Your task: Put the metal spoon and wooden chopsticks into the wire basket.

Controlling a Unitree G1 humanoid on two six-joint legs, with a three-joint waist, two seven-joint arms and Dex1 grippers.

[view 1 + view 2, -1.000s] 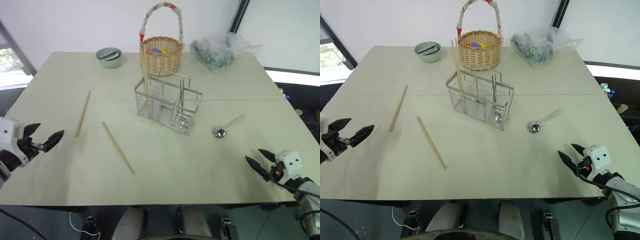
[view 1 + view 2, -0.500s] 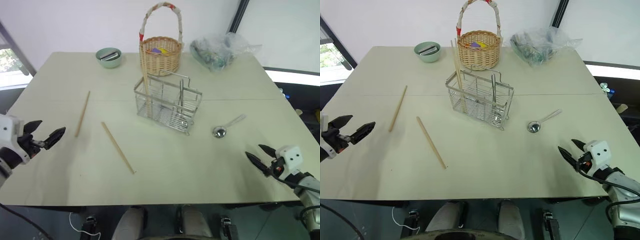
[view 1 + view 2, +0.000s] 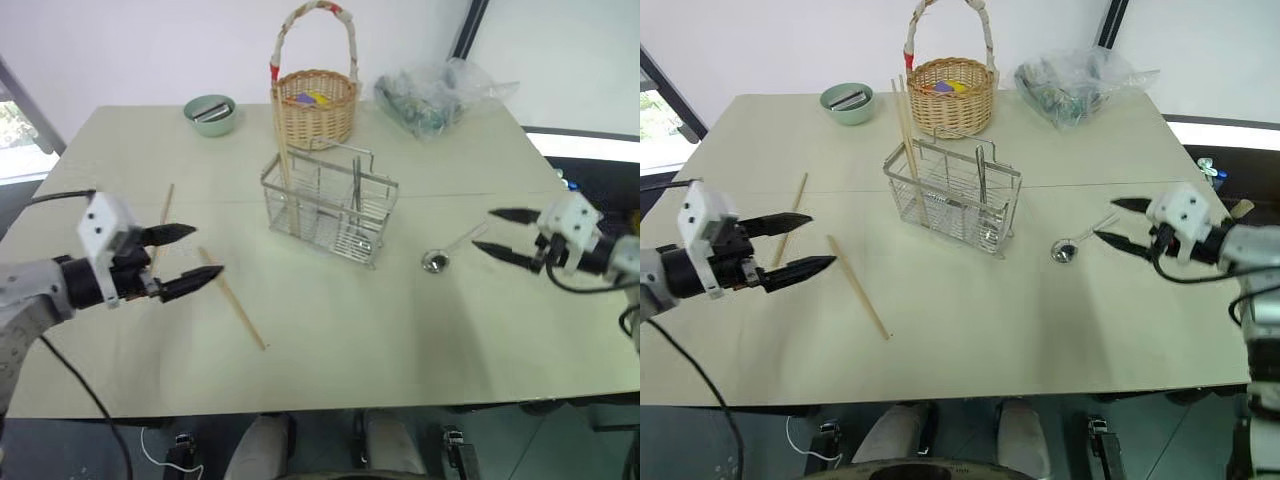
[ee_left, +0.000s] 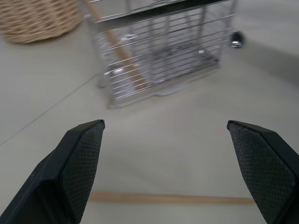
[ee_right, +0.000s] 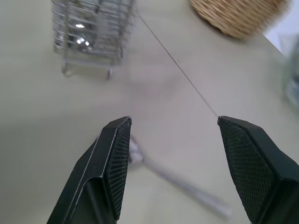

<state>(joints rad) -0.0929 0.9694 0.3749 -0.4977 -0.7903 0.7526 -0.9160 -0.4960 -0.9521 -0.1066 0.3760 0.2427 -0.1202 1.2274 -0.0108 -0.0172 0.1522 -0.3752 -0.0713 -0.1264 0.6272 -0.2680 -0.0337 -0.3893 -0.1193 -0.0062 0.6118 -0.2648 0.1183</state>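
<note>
Left end effector [image 3: 194, 258]: jaws spread wide, holding nothing, hovering over the surface [image 3: 350, 340] on the side of the wire basket [image 3: 328, 208] where the loose sticks lie. Its tips straddle the upper end of the nearer wooden chopstick [image 3: 233, 297], which lies flat and slanted, well apart from the basket. The second loose chopstick [image 3: 163, 215] lies farther from the basket, partly behind that end effector.

Right end effector [image 3: 1118, 224]: jaws parted, empty, just beside the handle end of the metal spoon [image 3: 1080, 238]. The spoon lies on the surface near the basket's right end, bowl toward the basket.

Risks, as you judge them:
- The chopstick is thin and flat on the surface; a shallow approach could make the tips skate over it, or roll it away.
- The spoon handle is slim and shiny; a pinch near its end may let the bowl swing down or slip out.
- A long stick held off-centre could catch the basket's wire handle [image 3: 350, 152] or tip the light basket.

Hard to make out:
- Two chopsticks [image 3: 284, 165] already stand in the basket's left compartment; their lower ends are lost behind the wires.
- What lies on the basket's floor is unclear.
- The spoon is blurred in the right wrist view.
</note>
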